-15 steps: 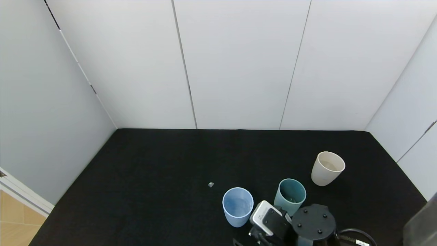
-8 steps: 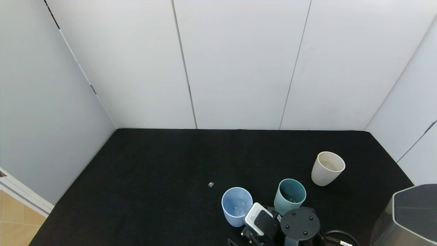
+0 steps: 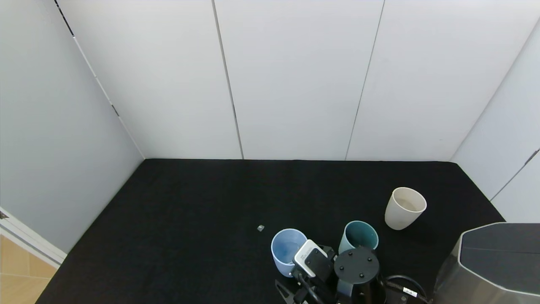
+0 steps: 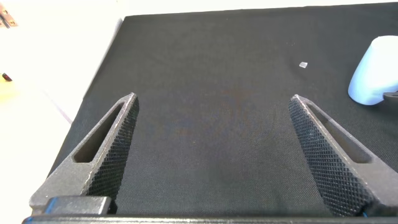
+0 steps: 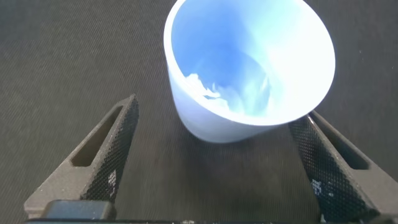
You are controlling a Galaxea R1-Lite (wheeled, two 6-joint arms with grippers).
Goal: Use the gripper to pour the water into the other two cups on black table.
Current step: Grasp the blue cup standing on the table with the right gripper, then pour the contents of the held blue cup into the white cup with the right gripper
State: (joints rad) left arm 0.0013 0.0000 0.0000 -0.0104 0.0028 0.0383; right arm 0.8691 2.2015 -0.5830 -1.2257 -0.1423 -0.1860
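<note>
The light blue cup stands on the black table near its front edge, with clear water in the bottom. My right gripper is open, low over the table, with the blue cup just ahead between its fingers and close to one fingertip. In the head view the right wrist and its white camera box hide one of the fingers. The teal cup and the cream cup stand upright to the right. My left gripper is open and empty over bare cloth, left of the blue cup.
A large grey housing fills the front right corner of the head view. A small grey speck lies on the cloth left of the blue cup. White wall panels border the table on three sides.
My right wrist has moved left, closer to the blue cup, which has shifted slightly left. The grey housing has come further into view from the right. The teal and cream cups have not moved.
</note>
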